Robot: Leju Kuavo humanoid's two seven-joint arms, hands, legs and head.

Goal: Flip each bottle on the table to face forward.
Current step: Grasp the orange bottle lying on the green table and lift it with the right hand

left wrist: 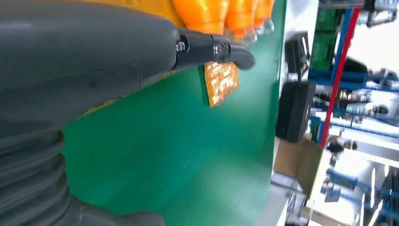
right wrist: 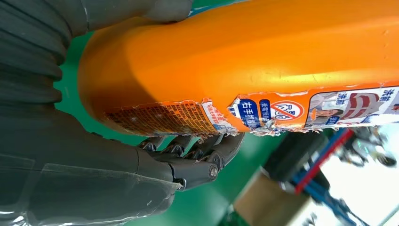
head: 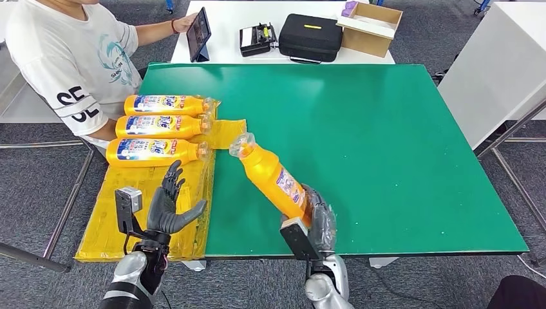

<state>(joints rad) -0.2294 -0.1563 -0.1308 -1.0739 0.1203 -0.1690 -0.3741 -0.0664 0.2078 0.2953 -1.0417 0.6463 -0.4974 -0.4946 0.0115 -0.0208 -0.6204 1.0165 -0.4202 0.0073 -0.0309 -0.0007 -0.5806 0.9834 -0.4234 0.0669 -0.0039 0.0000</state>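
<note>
My right hand (head: 317,219) grips the base of an orange bottle (head: 273,175) and holds it tilted above the green table (head: 386,141), clear cap pointing far-left. In the right wrist view the fingers (right wrist: 197,150) wrap under the bottle (right wrist: 263,61), whose torn label edge shows. Three more orange bottles (head: 164,105) (head: 161,126) (head: 154,150) lie side by side on yellow sheeting (head: 122,219) at the table's left, blue-and-white labels up, caps to the right. My left hand (head: 169,205) hovers open over the sheeting just in front of them, fingers spread; its thumb (left wrist: 214,49) shows in the left wrist view.
A person in a white T-shirt (head: 71,58) sits at the far left holding a tablet (head: 198,33). Behind the green table a white table carries a black case (head: 310,37), a small black device (head: 256,38) and an open cardboard box (head: 370,27). A white cabinet (head: 496,71) stands right.
</note>
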